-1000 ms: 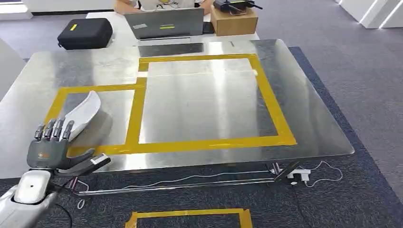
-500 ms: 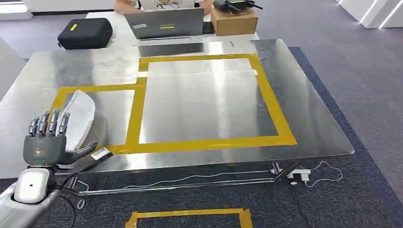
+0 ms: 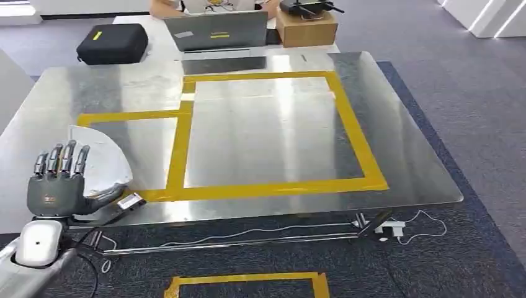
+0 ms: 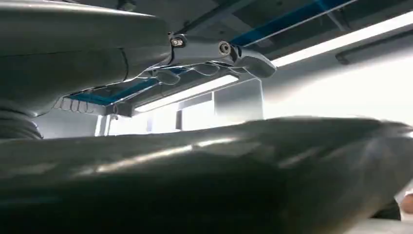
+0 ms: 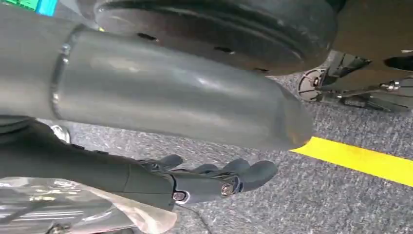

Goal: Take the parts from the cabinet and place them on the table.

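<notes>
Near the front-left corner of the steel table [image 3: 403,155], the left hand [image 3: 57,186] is open at a white curved part [image 3: 102,158] resting inside the small yellow-taped box; right hand [image 5: 209,183] hangs released, holding nothing

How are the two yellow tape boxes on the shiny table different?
The left tape box is smaller and sits closer to the robot; the big tape box stretches further back. The left tape box has a white part in it, with the left robot hand on it, while the big tape box holds nothing. Both are yellow tape on the metal table and share one side.
</notes>
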